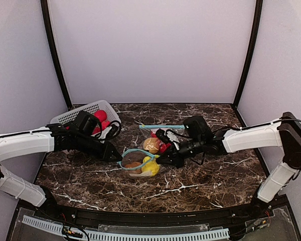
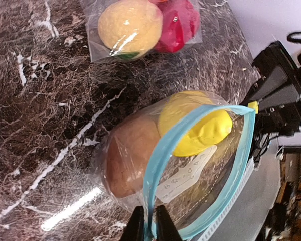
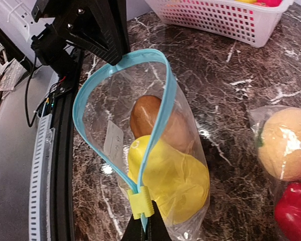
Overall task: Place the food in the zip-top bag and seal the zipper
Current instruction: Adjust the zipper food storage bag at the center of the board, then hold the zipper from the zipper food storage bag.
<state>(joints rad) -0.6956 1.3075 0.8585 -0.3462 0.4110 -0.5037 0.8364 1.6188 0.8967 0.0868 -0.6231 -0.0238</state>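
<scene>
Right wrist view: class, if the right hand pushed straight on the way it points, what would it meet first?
The right hand, shut on the yellow slider, would likely press into the zip-top bag and its yellow toy food; depth is unclear.

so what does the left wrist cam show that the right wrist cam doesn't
Only the left wrist: the right gripper at the far end of the open bag. Only the right wrist: the white basket, and the left gripper pinching the bag's rim. Both: that bag with the brown food and yellow food inside, plus a second bag beside it.
</scene>
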